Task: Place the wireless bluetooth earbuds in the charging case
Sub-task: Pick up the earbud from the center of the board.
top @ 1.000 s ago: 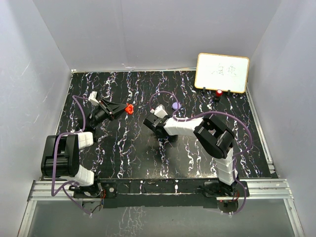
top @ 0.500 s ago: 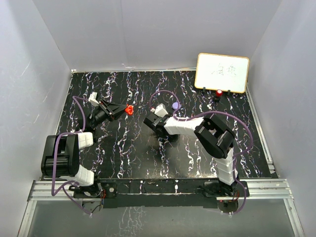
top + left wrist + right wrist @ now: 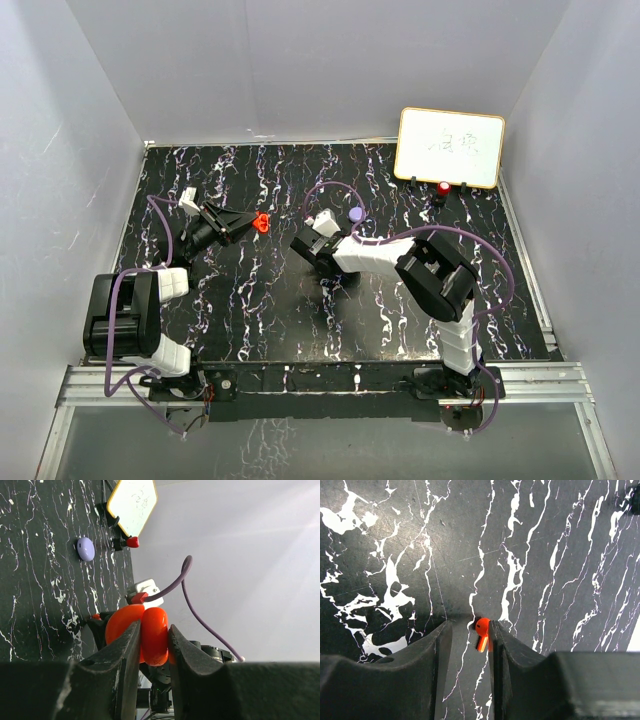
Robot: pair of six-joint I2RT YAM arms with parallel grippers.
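Straddling the red earbud point(image 3: 481, 632) on the desk point(image 3: 395, 540), the right tool point(image 3: 470, 627) gapes slightly, gripping nothing; closing off-centre may flick it away; the left tool point(image 3: 154, 630) clamps the red case point(image 3: 127, 625).

Left gripper point(image 3: 252, 222) holds red charging case point(image 3: 262, 222) over marbled table point(image 3: 260, 320); purple case point(image 3: 355, 214) lies just beside right arm point(image 3: 375, 252).

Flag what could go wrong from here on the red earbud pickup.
1. The red earbud sits off-centre between the right gripper's open fingers, against one of them; closing may flick or twist it instead of pinching it.
2. The left gripper pinches the rounded red case; pushing an earbud in could make it slip or rotate.
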